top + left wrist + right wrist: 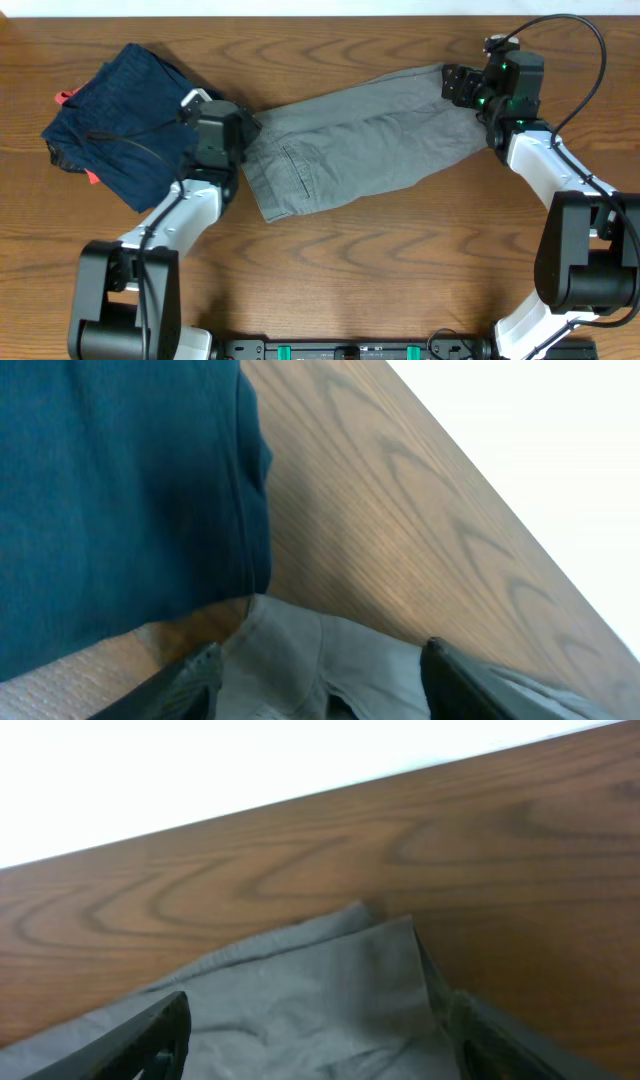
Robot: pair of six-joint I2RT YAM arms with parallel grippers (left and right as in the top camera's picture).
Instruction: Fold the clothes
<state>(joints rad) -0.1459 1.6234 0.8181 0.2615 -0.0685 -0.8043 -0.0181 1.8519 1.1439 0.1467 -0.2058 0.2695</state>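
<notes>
Wooden table [400, 250] carries a navy garment [120, 120] just beside the left end of the grey shorts [350, 145], which lie slanted across the middle. Only the wrist views reveal the jaws: left gripper [320, 650] and right gripper [320, 1003] both gape wide, straddling opposite ends of the cloth, clamping nothing.

Jaws spread: left pincer [318, 665], right pincer [318, 1020].

Matt, creased cloth shorts [350, 140] on a smooth, faintly glossy wooden table [400, 260].
</notes>
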